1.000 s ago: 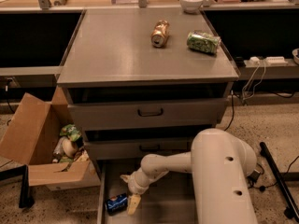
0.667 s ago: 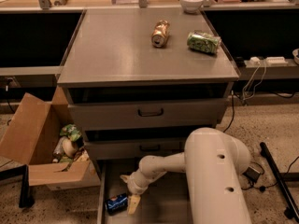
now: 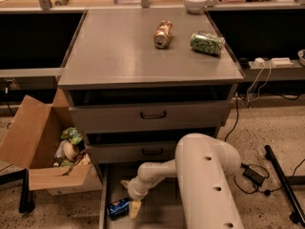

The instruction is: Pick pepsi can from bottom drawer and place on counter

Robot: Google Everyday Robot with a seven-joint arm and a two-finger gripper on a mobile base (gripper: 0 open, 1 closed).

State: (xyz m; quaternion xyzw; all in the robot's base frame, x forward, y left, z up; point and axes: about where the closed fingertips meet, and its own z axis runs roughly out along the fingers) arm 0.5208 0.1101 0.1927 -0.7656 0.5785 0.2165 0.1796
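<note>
The pepsi can (image 3: 118,208) lies on its side on the floor of the open bottom drawer (image 3: 157,209), near the drawer's left wall. My gripper (image 3: 131,200) reaches down into the drawer on the white arm (image 3: 200,175) and sits right beside the can, at its right end. One pale finger (image 3: 135,208) points down next to the can. The grey counter (image 3: 124,46) is the cabinet's top, above the drawers.
A gold-bronze can (image 3: 163,34) and a green patterned can (image 3: 208,43) lie on the counter's right half. A white bowl (image 3: 195,2) stands at the counter's back right corner. An open cardboard box (image 3: 43,151) with packets stands left of the cabinet. Cables run on the floor at right.
My arm's white body has shifted left and closer in the view. The gripper stays beside the can, which has not moved.
</note>
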